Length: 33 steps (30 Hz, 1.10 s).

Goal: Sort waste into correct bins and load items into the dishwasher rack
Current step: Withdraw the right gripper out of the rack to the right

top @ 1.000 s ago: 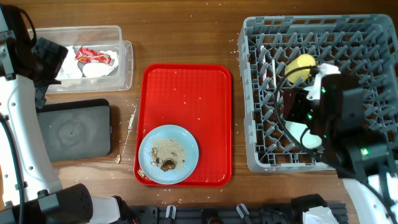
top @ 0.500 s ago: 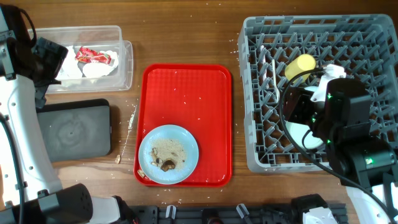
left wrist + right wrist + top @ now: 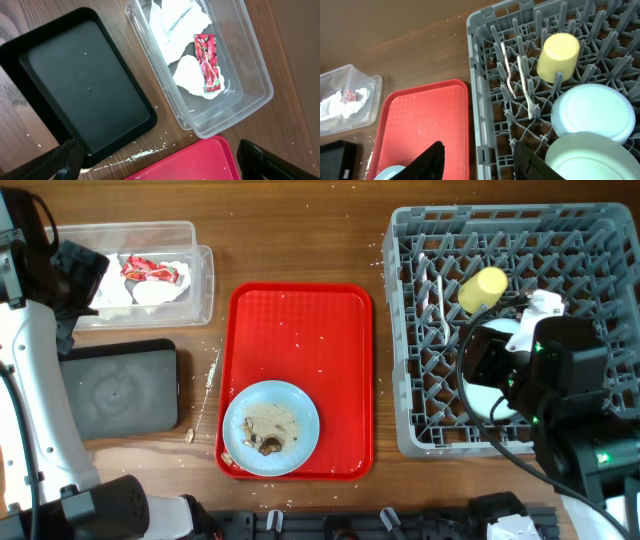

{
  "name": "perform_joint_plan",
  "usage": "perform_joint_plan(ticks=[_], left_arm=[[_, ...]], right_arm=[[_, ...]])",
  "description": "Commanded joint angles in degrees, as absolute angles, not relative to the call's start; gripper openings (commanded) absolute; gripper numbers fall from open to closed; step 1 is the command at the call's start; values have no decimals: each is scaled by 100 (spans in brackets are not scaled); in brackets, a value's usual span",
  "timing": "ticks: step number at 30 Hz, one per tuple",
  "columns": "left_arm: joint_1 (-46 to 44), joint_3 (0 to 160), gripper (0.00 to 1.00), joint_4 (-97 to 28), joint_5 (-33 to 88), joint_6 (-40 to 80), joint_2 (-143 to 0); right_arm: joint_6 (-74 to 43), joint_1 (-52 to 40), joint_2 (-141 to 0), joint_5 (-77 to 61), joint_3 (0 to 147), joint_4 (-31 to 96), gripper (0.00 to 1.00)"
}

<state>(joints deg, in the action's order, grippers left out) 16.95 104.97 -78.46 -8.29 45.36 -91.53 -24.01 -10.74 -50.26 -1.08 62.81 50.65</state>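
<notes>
Red plastic fills the middle of the overhead view: a red tray (image 3: 300, 340) on the wooden table (image 3: 300, 240), with a large light blue plate (image 3: 270, 427) on its near left corner, brown food scraps (image 3: 266, 443) on it. To the left lie the clear tub (image 3: 200, 280), which holds crumpled white napkins (image 3: 150, 294) and a red-and-white wrapper (image 3: 150, 270), and just beside it the black tray (image 3: 115, 390). The grey dishwasher rack (image 3: 510, 230) stands at the right, well apart from the plate. A yellow-green cup (image 3: 482, 287) and white spoons (image 3: 435, 300) lie among its pegs. The right arm (image 3: 555, 375) hangs over the rack's near half, and the left arm (image 3: 30, 380) runs along the left edge.

From the left wrist, the left gripper (image 3: 157, 150) hovers over the black tray, the tub and a corner of the red tray. Its fingers are spread wide and carry nothing. The wrapper lies across one napkin in the tub.

From the right wrist, the right gripper (image 3: 477, 160) is likewise spread and empty above the rack. Inside, the cup leans upside down between pegs. The spoons are to its left. Below the cup sits a small light blue bowl (image 3: 592, 115), and next to that the pale green saucer (image 3: 580, 160).
</notes>
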Motion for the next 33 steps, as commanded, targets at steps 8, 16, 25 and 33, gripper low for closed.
perform_joint_plan(ticks=[8,16,25,33], left_arm=[[1706,10501,100,-7850,-843,4589,-9183],[1706,10501,100,-7850,-845,4589,-9183],[1706,10501,100,-7850,-843,4589,-9183],[1706,10501,100,-7850,-843,4589,-9183]], right_arm=[[-2421,-1098,-4797,-132,6257,5127,46],[-2405,-1098,-4185,-104,6254,5647,38],[-2440,-1098,-4077,478,6252,5813,100],[-3389,-1098,-4558,456,6252,5662,100]])
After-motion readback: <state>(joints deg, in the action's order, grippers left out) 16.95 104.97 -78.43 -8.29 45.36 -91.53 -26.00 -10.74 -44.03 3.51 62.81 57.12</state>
